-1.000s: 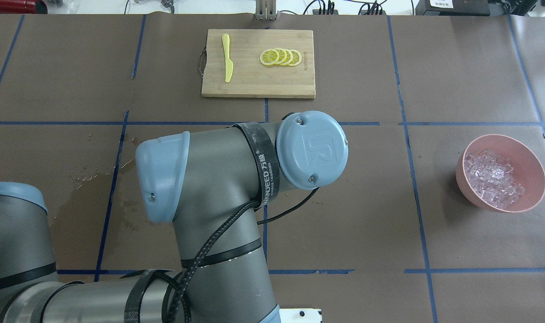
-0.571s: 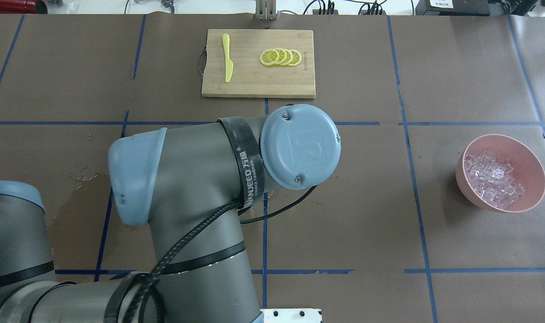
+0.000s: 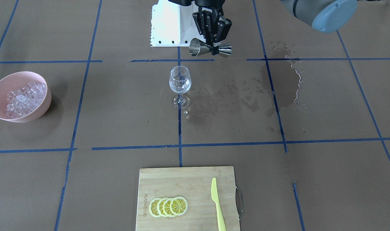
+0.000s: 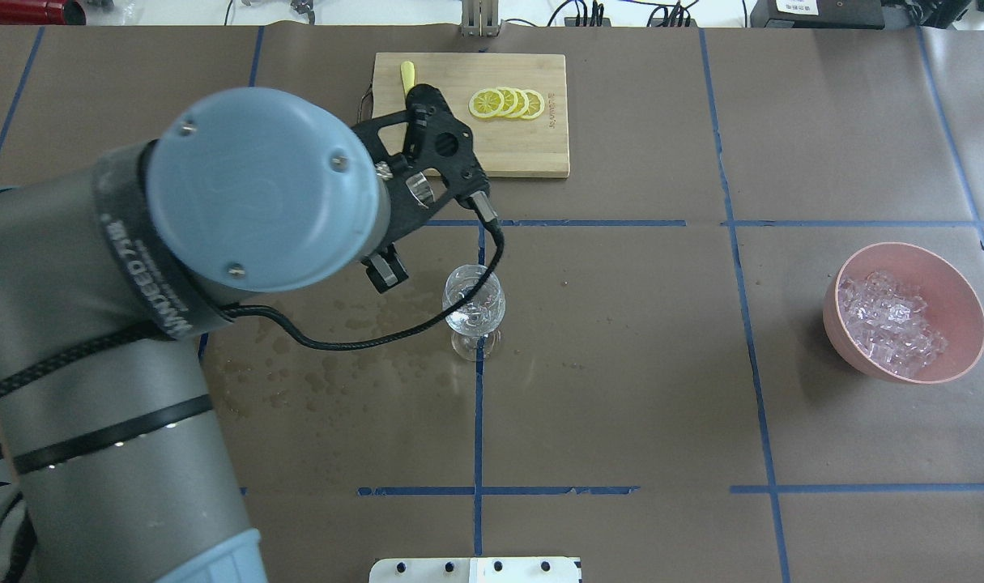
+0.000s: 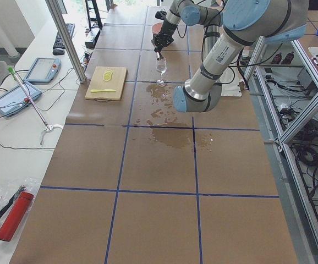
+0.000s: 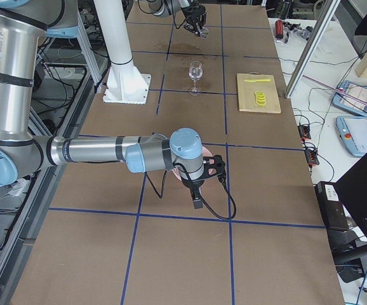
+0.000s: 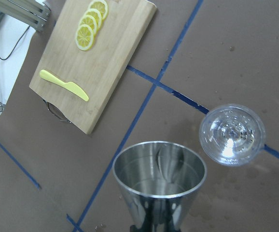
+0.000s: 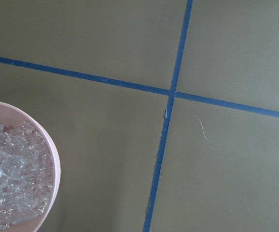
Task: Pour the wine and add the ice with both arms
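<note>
My left gripper (image 3: 213,48) is shut on the waist of a steel jigger (image 3: 196,47), held on its side above the table, on the robot's side of the wine glass (image 3: 180,81). From the left wrist, the jigger's mouth (image 7: 159,179) lies just left of the glass (image 7: 232,135), which stands upright with clear drops inside; I cannot make out the wine for certain. Ice (image 3: 23,98) fills a pink bowl (image 3: 45,103). My right gripper (image 6: 196,198) hangs over that bowl (image 8: 56,164); I cannot tell whether it is open or shut.
A bamboo cutting board (image 3: 182,179) with lemon slices (image 3: 168,207) and a yellow knife (image 3: 216,202) lies at the operators' edge. Wet patches (image 3: 278,73) darken the paper on the left arm's side. The white base plate (image 3: 166,29) sits behind the jigger.
The left arm, which hid the middle of the table, has swung left and up toward the camera. The wine glass and the wrist's black camera mount now show.
</note>
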{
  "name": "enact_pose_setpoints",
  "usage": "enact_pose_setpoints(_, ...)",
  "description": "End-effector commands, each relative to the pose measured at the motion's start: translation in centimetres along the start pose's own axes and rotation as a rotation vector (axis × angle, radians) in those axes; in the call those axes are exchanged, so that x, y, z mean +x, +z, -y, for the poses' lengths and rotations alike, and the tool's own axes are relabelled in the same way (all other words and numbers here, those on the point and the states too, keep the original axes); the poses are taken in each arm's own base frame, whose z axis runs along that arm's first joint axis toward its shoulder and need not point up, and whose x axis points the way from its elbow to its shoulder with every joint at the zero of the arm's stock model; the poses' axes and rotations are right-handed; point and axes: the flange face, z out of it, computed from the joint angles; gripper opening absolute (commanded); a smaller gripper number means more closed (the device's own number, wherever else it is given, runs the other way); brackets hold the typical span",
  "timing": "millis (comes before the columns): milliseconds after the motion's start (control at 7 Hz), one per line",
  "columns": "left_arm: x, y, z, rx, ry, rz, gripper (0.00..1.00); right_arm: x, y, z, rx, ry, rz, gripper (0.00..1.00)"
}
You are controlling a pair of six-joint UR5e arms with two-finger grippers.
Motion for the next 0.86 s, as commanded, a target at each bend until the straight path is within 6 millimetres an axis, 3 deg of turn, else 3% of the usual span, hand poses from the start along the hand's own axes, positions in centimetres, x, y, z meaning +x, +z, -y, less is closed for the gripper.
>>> enact_pose_setpoints(0,-4.2,2.5,-6.0,0.185,0.005,0.026,0.0,-0.1,-0.2,0.0,0.003,-0.001,0.001,1.0)
enact_pose_setpoints(286,-5.0,6.2,-12.7,0.309,-0.035,0.015,0.0,-0.1,-0.2,0.0,0.004,-0.002,0.001,1.0)
enact_pose_setpoints(714,-6.4,12.6,-26.9,0.517,-0.231,-0.052,0.0,-0.3,-0.4,0.1,0.009,-0.007,0.002,1.0)
